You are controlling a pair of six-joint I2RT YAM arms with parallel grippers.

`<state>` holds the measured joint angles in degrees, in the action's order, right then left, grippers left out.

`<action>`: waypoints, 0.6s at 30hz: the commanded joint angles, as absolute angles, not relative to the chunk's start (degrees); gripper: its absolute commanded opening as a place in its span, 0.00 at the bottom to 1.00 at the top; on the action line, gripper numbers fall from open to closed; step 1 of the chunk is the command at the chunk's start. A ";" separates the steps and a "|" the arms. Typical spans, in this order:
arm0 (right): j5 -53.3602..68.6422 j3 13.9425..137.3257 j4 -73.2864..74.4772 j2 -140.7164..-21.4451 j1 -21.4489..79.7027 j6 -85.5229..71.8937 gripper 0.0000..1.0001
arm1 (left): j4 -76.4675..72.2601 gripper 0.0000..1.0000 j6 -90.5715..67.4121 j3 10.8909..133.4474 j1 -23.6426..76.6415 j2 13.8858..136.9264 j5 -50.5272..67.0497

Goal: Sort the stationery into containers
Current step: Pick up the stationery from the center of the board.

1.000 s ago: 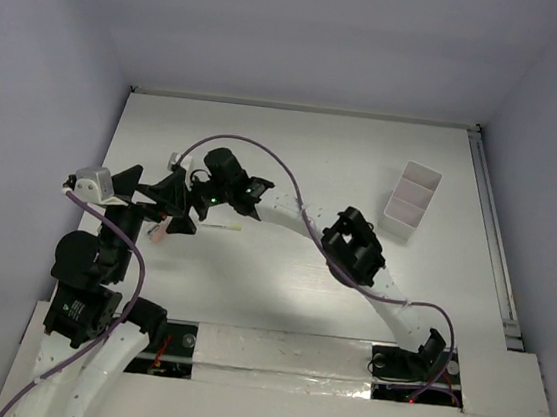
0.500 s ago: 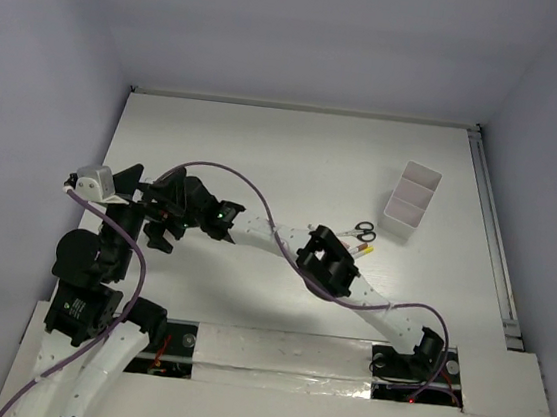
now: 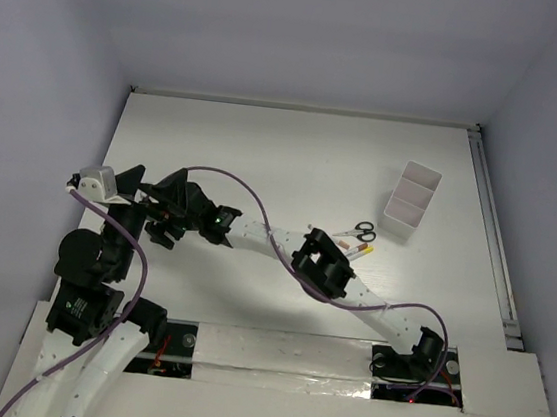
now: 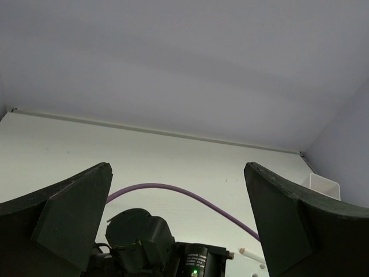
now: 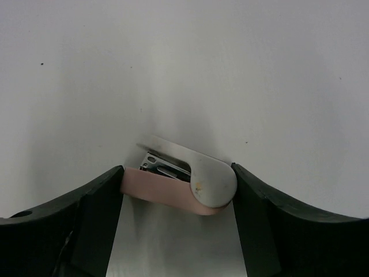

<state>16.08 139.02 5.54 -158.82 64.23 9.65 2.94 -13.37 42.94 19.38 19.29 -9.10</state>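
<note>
Pale walls (image 3: 309,31) box the white table (image 3: 294,160); left fingers (image 4: 69,219) gape, right fingers (image 5: 86,231) clasp a pink stapler (image 5: 190,182).

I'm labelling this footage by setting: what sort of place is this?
Probably a robotics lab test cell: a left arm and right arm bolted to a white table, plain pale walls boxing it in, and a white divided container with scissors near it.

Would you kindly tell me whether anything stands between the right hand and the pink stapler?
Nothing visible does: the pink stapler lies on the table right between the right hand's fingers, which flank its two ends; actual contact is unclear.
</note>
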 commanded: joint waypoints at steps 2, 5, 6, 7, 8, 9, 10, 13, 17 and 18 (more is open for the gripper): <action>12.66 136.06 2.11 -156.45 64.78 10.55 0.71 | 0.35 0.99 -12.74 42.28 19.16 18.55 -8.61; 11.95 132.47 -0.17 -155.04 64.78 9.85 0.60 | 0.35 0.99 -12.83 42.01 19.16 18.46 -8.61; 11.95 131.76 -1.48 -154.17 64.78 9.23 0.60 | 0.35 0.99 -12.83 42.01 19.16 18.37 -8.70; 12.04 130.79 -3.32 -153.64 64.78 8.97 0.59 | 0.35 0.99 -12.83 41.92 19.16 18.46 -8.61; 12.22 129.56 -4.91 -152.85 64.78 8.53 0.59 | 0.35 0.99 -12.83 41.84 19.16 18.46 -8.53; 12.30 126.51 -6.49 -151.97 64.78 7.66 0.59 | 0.35 0.99 -12.75 41.84 19.16 18.46 -8.44; 12.39 125.00 -9.55 -150.05 64.78 7.12 0.59 | 0.35 0.99 -12.74 41.75 19.16 18.46 -8.61; 11.69 119.19 -15.53 -146.01 64.78 5.54 0.58 | 0.35 0.99 -12.74 41.66 19.16 18.28 -8.79; 11.34 112.60 -22.22 -141.17 64.78 4.13 0.58 | 0.35 0.99 -12.57 41.57 19.16 18.02 -8.96; 11.16 111.72 -23.19 -140.46 64.78 3.52 0.58 | 0.35 0.99 -12.57 41.49 19.16 18.02 -8.96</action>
